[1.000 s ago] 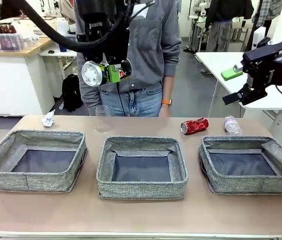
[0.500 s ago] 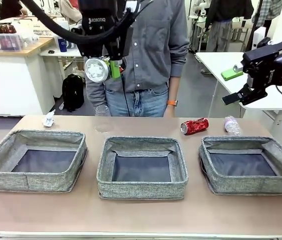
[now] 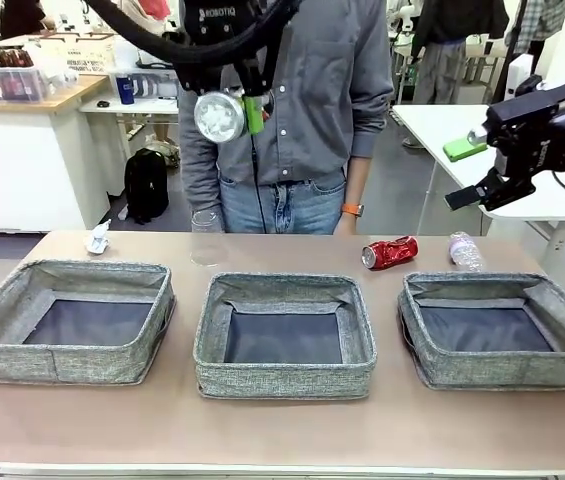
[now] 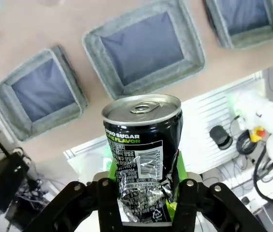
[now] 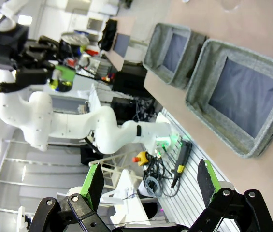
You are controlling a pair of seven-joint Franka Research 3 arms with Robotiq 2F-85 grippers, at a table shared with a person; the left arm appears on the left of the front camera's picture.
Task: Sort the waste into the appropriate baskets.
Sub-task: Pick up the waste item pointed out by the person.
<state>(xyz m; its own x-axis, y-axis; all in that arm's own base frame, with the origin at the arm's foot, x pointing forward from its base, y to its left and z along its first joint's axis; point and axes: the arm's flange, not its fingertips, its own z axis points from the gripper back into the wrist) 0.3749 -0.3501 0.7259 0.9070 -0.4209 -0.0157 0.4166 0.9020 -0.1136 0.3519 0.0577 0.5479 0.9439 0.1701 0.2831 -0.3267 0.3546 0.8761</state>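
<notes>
can (image 4: 142, 125), dark, thin-walled, already dented, likely light: left pincer (image 4: 145, 169) clamps its lower body, baskets (image 4: 193, 53) far beneath; squeeze gently. right pincer (image 5: 150, 181) gapes, empty.

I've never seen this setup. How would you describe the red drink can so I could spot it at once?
Start at the long tan table with its row of grey baskets. Behind the gap between the middle basket and the right basket, near the table's far edge, the red can lies on its side. It is the only red item there; the small bottle beside it is clear.
</notes>
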